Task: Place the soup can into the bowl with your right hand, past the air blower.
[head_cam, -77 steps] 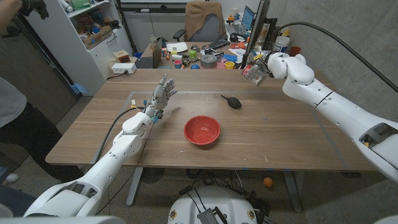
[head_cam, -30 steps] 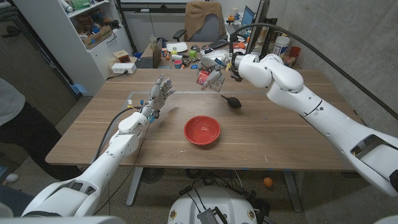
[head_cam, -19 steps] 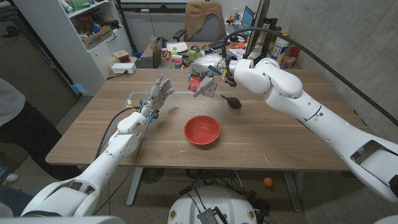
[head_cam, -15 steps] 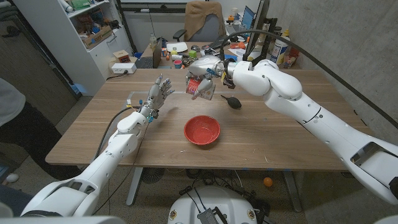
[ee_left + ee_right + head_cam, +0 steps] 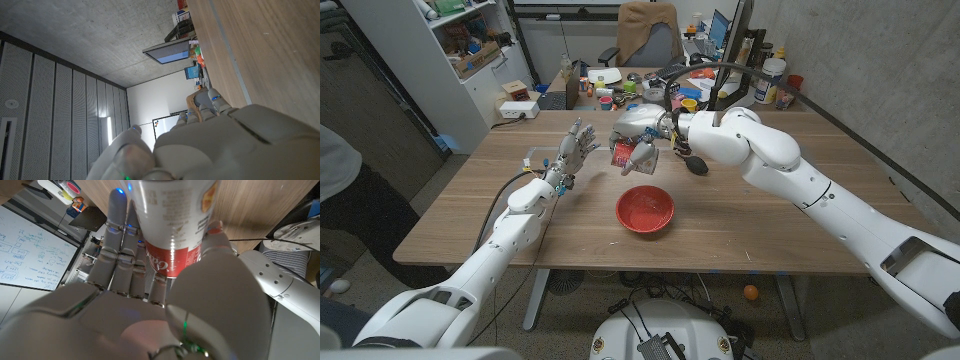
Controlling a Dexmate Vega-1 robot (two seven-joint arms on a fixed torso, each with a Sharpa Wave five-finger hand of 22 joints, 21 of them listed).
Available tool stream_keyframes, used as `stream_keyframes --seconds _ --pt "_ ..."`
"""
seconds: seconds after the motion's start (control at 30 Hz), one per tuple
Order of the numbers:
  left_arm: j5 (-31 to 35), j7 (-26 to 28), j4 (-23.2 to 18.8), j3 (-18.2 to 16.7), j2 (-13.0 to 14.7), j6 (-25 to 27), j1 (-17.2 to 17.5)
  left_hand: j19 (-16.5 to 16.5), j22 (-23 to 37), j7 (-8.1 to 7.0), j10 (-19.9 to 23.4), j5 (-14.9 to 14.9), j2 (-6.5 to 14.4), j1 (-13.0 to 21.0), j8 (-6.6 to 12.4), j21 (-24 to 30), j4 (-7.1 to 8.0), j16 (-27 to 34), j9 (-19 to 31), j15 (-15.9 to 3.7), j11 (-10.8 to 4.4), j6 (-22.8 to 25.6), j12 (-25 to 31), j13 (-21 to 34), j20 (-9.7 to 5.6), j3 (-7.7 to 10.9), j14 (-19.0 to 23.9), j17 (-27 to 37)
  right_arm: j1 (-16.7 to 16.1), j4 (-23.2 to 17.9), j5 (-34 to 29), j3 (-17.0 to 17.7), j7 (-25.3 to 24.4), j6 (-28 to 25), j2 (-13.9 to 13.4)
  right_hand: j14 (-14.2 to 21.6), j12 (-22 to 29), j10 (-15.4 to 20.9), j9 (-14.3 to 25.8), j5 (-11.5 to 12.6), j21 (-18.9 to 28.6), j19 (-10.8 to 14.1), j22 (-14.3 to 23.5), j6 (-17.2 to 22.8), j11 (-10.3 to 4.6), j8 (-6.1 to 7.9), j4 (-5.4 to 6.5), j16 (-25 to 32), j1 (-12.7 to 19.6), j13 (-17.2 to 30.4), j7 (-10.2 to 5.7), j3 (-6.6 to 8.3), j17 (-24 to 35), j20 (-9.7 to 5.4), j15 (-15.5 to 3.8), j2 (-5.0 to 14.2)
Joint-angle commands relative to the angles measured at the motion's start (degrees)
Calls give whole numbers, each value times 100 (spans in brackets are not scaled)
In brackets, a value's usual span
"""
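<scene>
Gripping the soup can [image 5: 624, 152] in our right hand [image 5: 642, 138], its red-and-white label unreadable, we have carried it past the air blower [image 5: 695, 163] toward the bowl [image 5: 645, 209]; our left hand [image 5: 572, 147] stays open.

Right hand [image 5: 638, 148] holding soup can [image 5: 624, 153] (above table), beyond red bowl [image 5: 645, 210], air blower [image 5: 696, 164] behind

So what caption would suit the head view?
Right hand holds the soup can above the table, just behind the red bowl.
</scene>
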Motion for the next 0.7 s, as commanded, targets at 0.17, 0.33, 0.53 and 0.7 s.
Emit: stream_keyframes --seconds 0.17,0.33,0.53,0.7 --pt "36 63 -138 26 52 100 14 -684 13 -18 -1302 39 589 -30 -7 -4 -15 15 23 24 -8 -1236 14 27 30 -23 -988 15 -95 444 12 -83 -127 198 90 1407 96 1081 46 34 48 437 -26 80 -1044 -18 476 -11 1643 28 29 458 13 -1033 -1561 1721" --pt "48 82 -171 31 68 112 20 -684 15 -21 -1305 40 590 -30 -7 -5 -14 16 23 26 -14 -1235 13 27 32 -25 -986 15 -120 558 -69 -127 -172 152 119 1412 98 1092 53 35 57 433 -39 95 -1023 -21 479 -7 1643 29 37 460 22 -1033 -1562 1722" --pt "47 97 -215 34 91 143 35 -683 16 -34 -1303 41 591 -29 -9 -7 -14 12 23 23 -16 -1241 14 27 28 -26 -997 15 -178 664 -19 -158 -210 142 150 1415 93 1099 59 36 67 429 -56 100 -1030 -31 485 -9 1641 23 31 461 24 -1033 -1561 1725" --pt "51 103 -234 43 103 166 36 -686 17 -31 -1310 41 591 -29 -10 -9 -14 12 23 28 -10 -1245 11 27 30 -28 -996 15 -215 751 62 -196 -220 143 177 1419 93 1097 64 36 78 427 -71 109 -1028 -38 490 -3 1639 29 33 462 37 -1032 -1560 1724"
